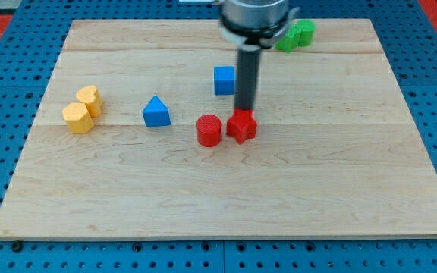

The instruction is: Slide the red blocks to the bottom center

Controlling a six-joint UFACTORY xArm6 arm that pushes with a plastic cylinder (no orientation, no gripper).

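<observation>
Neither red piece has reached the bottom center yet: the red plastic cylinder block (209, 130) and the red plastic angular block (242, 126), whose exact shape I cannot make out, sit just beside each other near the middle of the pale wooden counter (203, 205), well apart from its bottom edge. My tip (243, 112) rests against the top-side edge of the angular block, which looks well placed for pushing it toward the view's bottom. There are no jaws on this rod, so both blocks remain to be slid down, likely one after the other.
</observation>
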